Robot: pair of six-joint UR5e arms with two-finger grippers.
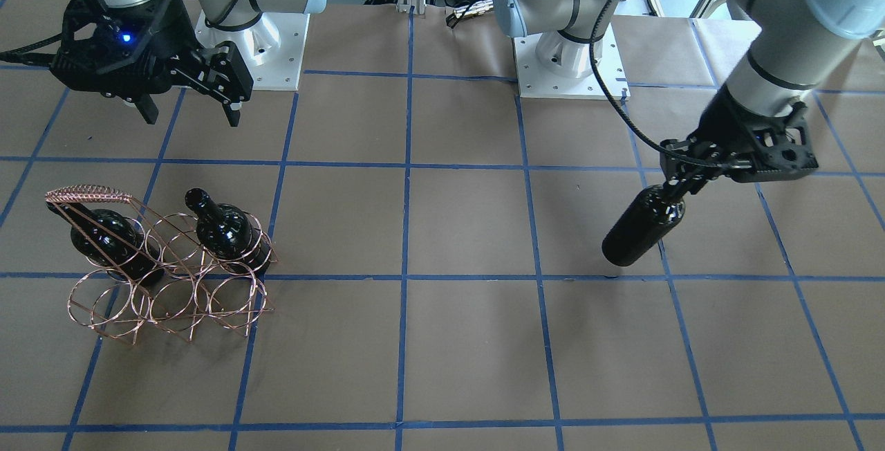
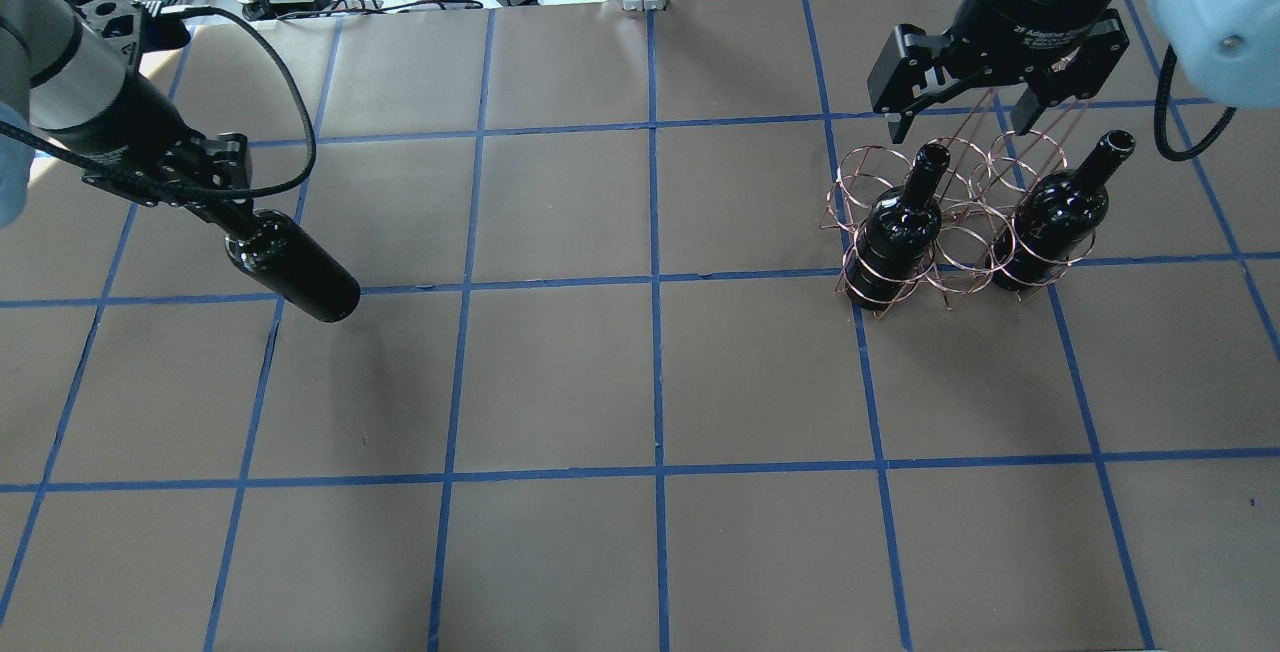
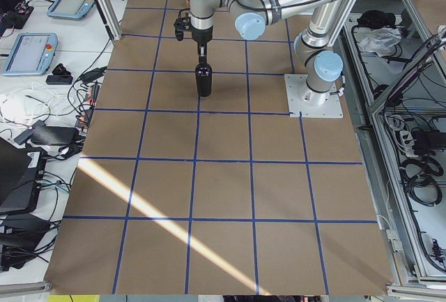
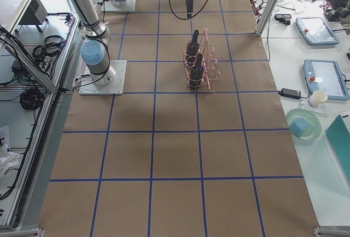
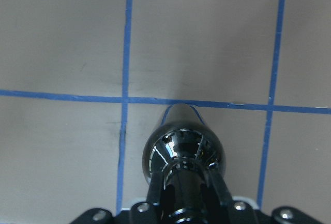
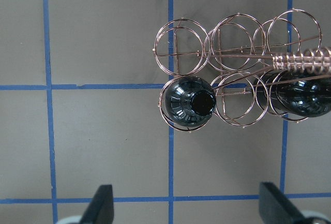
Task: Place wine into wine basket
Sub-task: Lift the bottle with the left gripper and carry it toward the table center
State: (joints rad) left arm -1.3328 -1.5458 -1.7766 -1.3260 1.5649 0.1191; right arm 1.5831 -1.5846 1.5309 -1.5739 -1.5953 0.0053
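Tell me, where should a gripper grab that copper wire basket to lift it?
By the coiled handle on top of the wine basket, coming straight down from above. It is the thickest part and sits highest, reachable beside the necks of the two bottles. The rings and struts are thin wire, probably poor to pinch.

Quick headcount: three dark wine bottles. First bottle and second bottle are in the basket, and the third bottle is way off by itself. One wire basket, six rings, two rows of three: two filled, four free. Two grippers: left gripper and right gripper.
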